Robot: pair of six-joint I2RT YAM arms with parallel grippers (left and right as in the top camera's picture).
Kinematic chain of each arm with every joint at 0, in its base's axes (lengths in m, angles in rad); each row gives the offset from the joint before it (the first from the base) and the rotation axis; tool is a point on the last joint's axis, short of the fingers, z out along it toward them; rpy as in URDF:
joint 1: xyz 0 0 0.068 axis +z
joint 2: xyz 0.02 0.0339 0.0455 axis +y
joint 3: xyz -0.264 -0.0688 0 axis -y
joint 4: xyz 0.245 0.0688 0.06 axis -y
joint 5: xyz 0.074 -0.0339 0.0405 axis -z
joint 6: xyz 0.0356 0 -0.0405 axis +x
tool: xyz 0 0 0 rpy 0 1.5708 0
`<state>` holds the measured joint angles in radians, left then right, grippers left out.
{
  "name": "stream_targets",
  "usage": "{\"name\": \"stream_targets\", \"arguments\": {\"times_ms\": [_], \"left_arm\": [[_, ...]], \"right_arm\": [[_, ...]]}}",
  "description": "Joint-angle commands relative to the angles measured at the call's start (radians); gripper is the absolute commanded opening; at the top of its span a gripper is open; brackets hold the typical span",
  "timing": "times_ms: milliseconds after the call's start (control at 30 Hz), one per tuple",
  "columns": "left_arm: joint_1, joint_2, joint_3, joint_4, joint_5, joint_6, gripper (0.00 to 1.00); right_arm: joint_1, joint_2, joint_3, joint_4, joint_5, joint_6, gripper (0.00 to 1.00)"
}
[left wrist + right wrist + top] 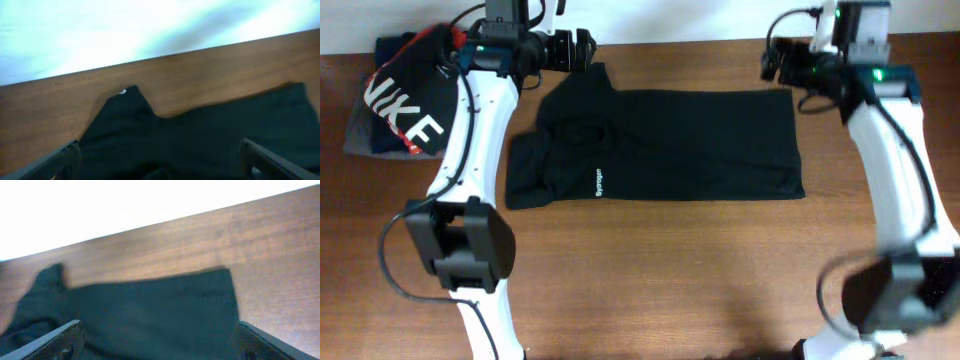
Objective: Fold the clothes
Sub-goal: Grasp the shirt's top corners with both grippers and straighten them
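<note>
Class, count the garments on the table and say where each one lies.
3. The black T-shirt lies spread mid-table. The black-and-red NIKE garment sits at the far left corner, on top of a grey garment. That pile may hide more.

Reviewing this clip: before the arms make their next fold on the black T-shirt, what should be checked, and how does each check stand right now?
1. Left gripper open and empty: ok.
2. Right gripper open and empty: ok.
3. Black T-shirt lies flat on the table, folded into a long band: ok.
4. Sleeve end smooth: not ok, fabric bunches there.
5. NIKE garment apart from the T-shirt: ok.
6. Hidden lower layers aligned: cannot tell.
</note>
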<state>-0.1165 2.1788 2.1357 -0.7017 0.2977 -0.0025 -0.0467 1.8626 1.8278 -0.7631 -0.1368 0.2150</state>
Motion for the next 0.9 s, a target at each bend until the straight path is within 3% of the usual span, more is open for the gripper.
{"name": "stream_targets", "arguments": {"times_ms": [0,233,500,867], "left_arm": [[-0.005,0.07,0.012,0.033,-0.036,0.042,0.99],[-0.003,0.163,0.012,0.189,-0.018,0.042,0.99],[0.014,0.314,0.013,0.316,-0.006,0.042,0.98],[0.032,0.416,0.013,0.441,-0.095,0.05,0.93]], "right_arm": [[-0.028,0.182,0.088,-0.027,0.043,-0.036,0.99],[-0.074,0.349,0.123,0.012,0.044,-0.05,0.99],[-0.104,0.379,0.123,0.042,0.044,-0.176,0.99],[-0.112,0.457,0.123,0.06,0.044,-0.185,0.98]]}}
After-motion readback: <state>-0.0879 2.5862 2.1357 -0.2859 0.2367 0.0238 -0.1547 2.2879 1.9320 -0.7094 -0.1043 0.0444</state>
